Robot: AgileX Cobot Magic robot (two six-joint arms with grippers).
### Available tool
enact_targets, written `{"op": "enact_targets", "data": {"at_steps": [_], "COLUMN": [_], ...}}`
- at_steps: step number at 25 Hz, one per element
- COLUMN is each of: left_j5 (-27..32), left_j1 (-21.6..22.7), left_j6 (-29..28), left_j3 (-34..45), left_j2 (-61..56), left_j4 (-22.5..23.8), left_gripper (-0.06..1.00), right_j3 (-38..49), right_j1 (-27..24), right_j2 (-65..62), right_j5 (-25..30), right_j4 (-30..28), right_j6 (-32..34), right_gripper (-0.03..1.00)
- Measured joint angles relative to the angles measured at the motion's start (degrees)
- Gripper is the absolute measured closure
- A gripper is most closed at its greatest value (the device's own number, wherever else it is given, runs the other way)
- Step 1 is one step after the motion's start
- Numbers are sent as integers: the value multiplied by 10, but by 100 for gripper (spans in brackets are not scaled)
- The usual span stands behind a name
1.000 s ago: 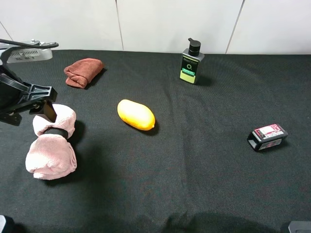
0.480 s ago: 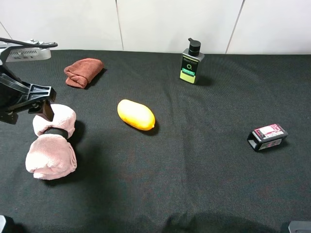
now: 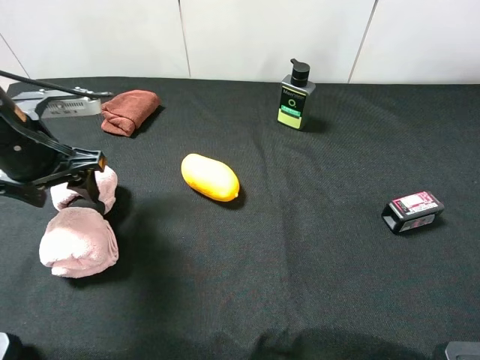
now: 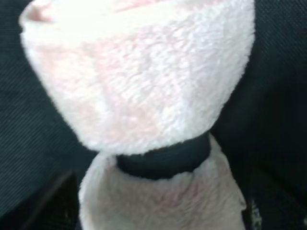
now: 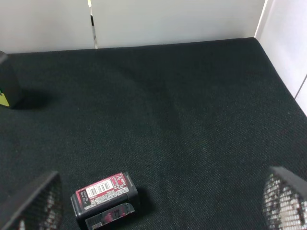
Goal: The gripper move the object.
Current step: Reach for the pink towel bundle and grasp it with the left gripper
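Note:
The pale pink rolled towel [image 3: 79,241] lies at the left of the black table, cinched by a black band [image 3: 88,204]. My left gripper [image 3: 84,185] is down over the towel's far lobe, just beyond the band. In the left wrist view the towel [image 4: 144,86] fills the frame, with its band [image 4: 165,162] across the middle. The dark fingertips [image 4: 50,203] stand wide apart on either side of the towel's nearer lobe. My right gripper [image 5: 158,196] is open and empty, held high at the table's front right.
A reddish-brown folded cloth [image 3: 129,111] lies at the back left. A yellow oval fruit [image 3: 210,177] lies right of the towel. A pump bottle [image 3: 297,97] stands at the back. A black box with a red label [image 3: 412,211] lies at the right [image 5: 103,196].
My left gripper has moved right and down over the towel's far lobe. The towel and the other things have not moved.

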Motion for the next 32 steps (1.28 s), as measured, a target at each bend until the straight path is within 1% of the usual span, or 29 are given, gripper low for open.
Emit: {"op": "enact_targets", "data": {"at_steps": [17, 23, 32], "left_j5": [-58, -61, -65], "left_j1": [0, 0, 0], "left_j6": [4, 5, 5], "left_j3": [0, 0, 0], "left_j2": [84, 115, 119], "left_j4": [-3, -3, -3], "left_gripper": [18, 18, 18], "right_j3": [0, 0, 0], "right_j1": [0, 0, 0], "right_j2": [0, 0, 0], "right_j5": [0, 0, 0], "right_j4": [0, 0, 0], "right_j6": [0, 0, 0], "right_gripper": [34, 34, 34]}}
